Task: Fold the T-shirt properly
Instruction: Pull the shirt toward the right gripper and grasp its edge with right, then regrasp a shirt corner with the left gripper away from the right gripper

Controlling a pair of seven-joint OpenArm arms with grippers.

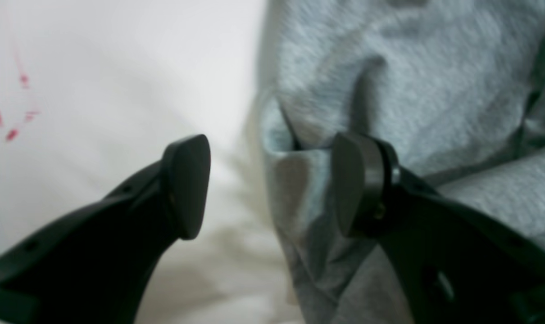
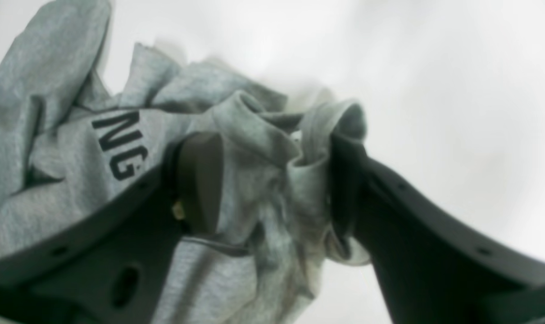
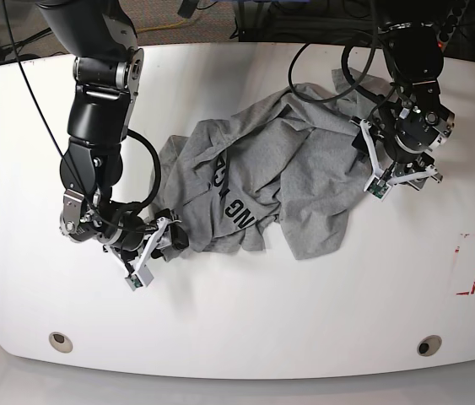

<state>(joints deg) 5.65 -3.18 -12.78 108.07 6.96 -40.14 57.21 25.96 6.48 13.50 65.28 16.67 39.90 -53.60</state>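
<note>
The heather-grey T-shirt (image 3: 279, 173) lies crumpled in the middle of the white table (image 3: 245, 312), with black letters (image 3: 239, 211) showing near its front. My right gripper (image 3: 170, 237) is at the shirt's front-left edge. In the right wrist view the right gripper (image 2: 272, 180) has its jaws wide apart around a bunched fold of cloth (image 2: 259, 148), beside the letters (image 2: 119, 144). My left gripper (image 3: 359, 148) is at the shirt's right edge. In the left wrist view the left gripper (image 1: 272, 186) is open, with a folded cloth edge (image 1: 295, 180) against its right finger (image 1: 353, 184).
A red dashed rectangle (image 3: 471, 263) is marked on the table at the right; red marks (image 1: 11, 108) also show in the left wrist view. Two round holes (image 3: 60, 341) (image 3: 428, 345) sit near the front edge. Cables (image 3: 321, 51) hang at the back.
</note>
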